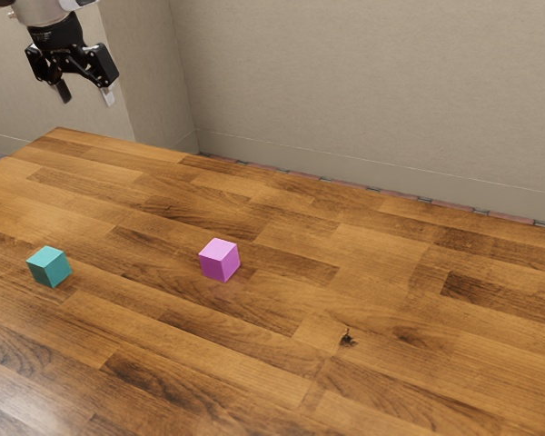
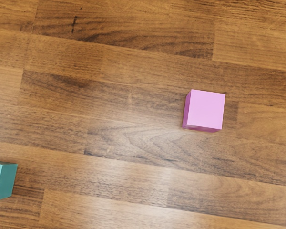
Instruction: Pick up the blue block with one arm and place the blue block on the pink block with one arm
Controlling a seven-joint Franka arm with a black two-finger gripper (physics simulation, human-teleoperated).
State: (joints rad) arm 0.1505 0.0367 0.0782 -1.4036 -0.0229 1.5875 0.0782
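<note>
Blue block (image 1: pixel 49 265) is sitting flat on the wooden table (image 1: pixel 282 381), near the exterior view's left edge. It is reading more teal than true blue: a small plain cube, lighter top face, two darker sides showing, throwing a short shadow on the boards. Pink block (image 1: pixel 219 259) is resting on the same table toward the exterior view's right of it, well apart, a cube of like build with one corner turned to the camera. Gripper (image 1: pixel 85 91) is hanging high in the exterior view's upper left corner, well clear of both blocks, its two fingers standing wide apart and gripping nothing. In the wrist view the pink block (image 2: pixel 204 110) is showing whole, top face plus a thin strip of side wall. The blue block (image 2: pixel 1 181) is being cut off by the frame edge there, only part of it coming through. The arm above the gripper is running out of the exterior view, so little of it can be made out. A small dark mark (image 1: pixel 347 338) is lying on the boards nearer the camera than the pink block and to its right, too small to identify.
</note>
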